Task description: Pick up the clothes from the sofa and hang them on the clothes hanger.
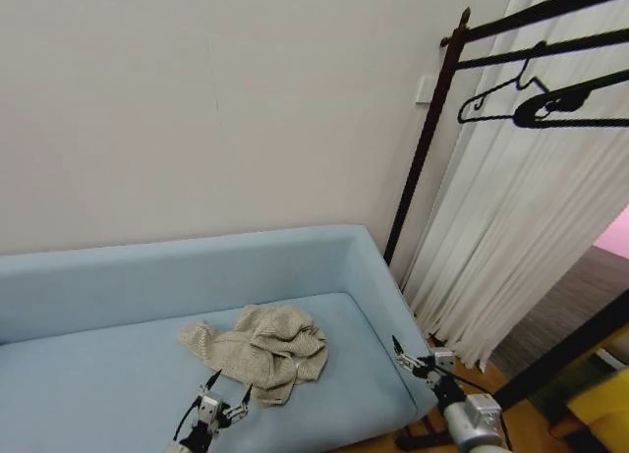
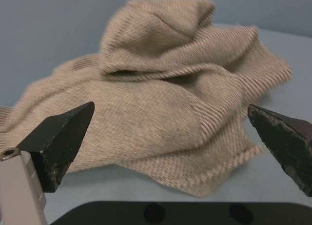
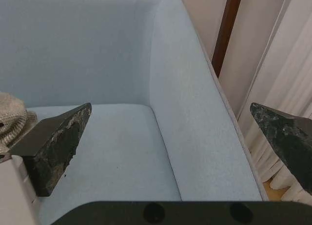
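- Our left gripper hovers wide open and empty just before the crumpled beige garment, which lies on the sofa seat.
- We may pinch only a thin hem, and the knit could slip free on lifting.
- Closing too low could catch the upholstery.
- Our right gripper, also open and empty, sits near the sofa's arm.
- The hanger hangs high, so trailing cloth could snag.

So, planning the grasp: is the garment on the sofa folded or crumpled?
Crumpled: the beige knit garment lies bunched in uneven folds on the sofa, before the open left gripper.
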{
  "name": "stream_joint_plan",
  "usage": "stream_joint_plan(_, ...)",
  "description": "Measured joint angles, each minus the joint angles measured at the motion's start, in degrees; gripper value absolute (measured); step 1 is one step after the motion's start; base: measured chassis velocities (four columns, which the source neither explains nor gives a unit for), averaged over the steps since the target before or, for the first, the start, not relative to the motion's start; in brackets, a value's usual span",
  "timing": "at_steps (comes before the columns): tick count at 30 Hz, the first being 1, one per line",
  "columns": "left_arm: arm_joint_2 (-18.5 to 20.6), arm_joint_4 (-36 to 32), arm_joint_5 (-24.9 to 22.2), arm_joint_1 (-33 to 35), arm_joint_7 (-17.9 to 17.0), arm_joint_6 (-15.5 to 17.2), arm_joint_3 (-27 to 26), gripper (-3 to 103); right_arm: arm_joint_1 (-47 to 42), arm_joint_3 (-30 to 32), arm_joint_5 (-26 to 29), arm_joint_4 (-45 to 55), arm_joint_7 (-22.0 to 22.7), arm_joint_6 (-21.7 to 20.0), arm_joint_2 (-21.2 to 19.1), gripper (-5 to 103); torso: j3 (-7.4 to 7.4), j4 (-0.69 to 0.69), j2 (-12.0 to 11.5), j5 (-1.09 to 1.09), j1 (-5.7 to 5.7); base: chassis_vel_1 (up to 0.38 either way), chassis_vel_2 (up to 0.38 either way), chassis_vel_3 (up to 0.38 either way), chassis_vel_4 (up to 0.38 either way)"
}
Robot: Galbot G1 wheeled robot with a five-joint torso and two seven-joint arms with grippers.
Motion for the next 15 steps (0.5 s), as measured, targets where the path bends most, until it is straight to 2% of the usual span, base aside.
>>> stream_joint_plan(3,1.48,2.91,1.09,-0.76,2.15,0.26,1.04,100,0.89,-0.40,0.07,-1.63,-0.16,0.26,-0.47,100,0.00,0.00,0.00,0.00,0.00,0.000,0.000,0.000,0.000)
stream_joint_plan(8,2.53,6.68,2.70,-1.09,3.14,-0.25,2.10,100,2.53,-1.00,0.37,-4.02,-0.71,0.60,-1.45,100,0.00,0.03,0.00,0.01,0.00,0.000,0.000,0.000,0.000)
stream_joint_plan(15,2.84,9.24,3.80,-4.12,1.75,1.12,7.71,100,2.34,-0.27,0.79,-6.00,-1.01,1.77,-1.93,100,0.00,0.00,0.00,0.01,0.00,0.000,0.000,0.000,0.000)
